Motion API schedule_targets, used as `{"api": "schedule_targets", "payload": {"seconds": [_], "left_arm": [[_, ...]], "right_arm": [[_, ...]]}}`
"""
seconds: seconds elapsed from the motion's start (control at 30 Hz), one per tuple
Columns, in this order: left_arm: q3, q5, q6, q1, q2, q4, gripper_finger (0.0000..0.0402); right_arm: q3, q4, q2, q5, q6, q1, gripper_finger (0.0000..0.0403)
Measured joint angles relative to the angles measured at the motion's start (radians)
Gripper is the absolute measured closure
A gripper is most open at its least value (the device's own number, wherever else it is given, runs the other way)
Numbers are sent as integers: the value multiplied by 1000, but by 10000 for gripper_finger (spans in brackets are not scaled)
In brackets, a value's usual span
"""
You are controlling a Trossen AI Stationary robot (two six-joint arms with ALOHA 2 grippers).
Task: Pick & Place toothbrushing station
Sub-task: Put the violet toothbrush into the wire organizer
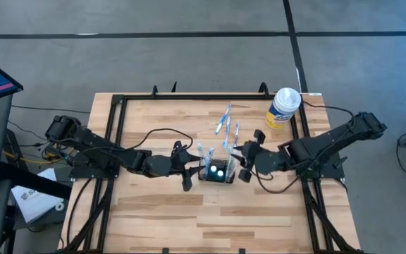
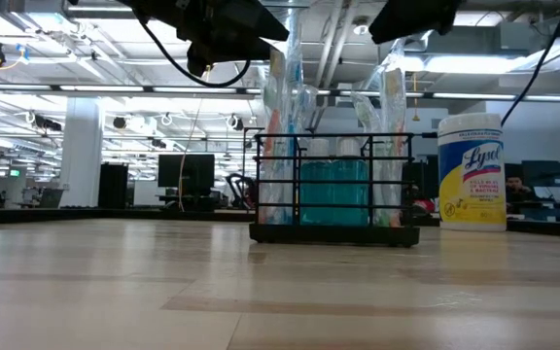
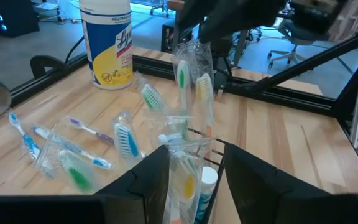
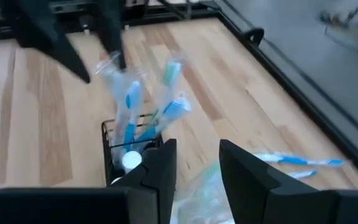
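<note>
black wire toothbrushing station, teal bottle inside; white-and-yellow canister.

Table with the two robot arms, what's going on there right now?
Both arms meet at the toothbrushing station, a black wire rack standing mid-table with wrapped toothbrushes in it. The left gripper and right gripper flank it, fingers open, holding nothing. Loose toothbrushes lie behind it, near a wipes canister.

Two dark jointed arms, black cables
</note>
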Motion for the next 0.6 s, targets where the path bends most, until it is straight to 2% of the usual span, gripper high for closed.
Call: {"api": "schedule_targets", "payload": {"seconds": [0.17,0.6], "left_arm": [[0,0,0,0,0,0,256],[0,0,0,0,0,0,257]], "right_arm": [[28,-19,-6,-134,31,-99,291],[41,-64,-6,-272,75,-356,291]]}}
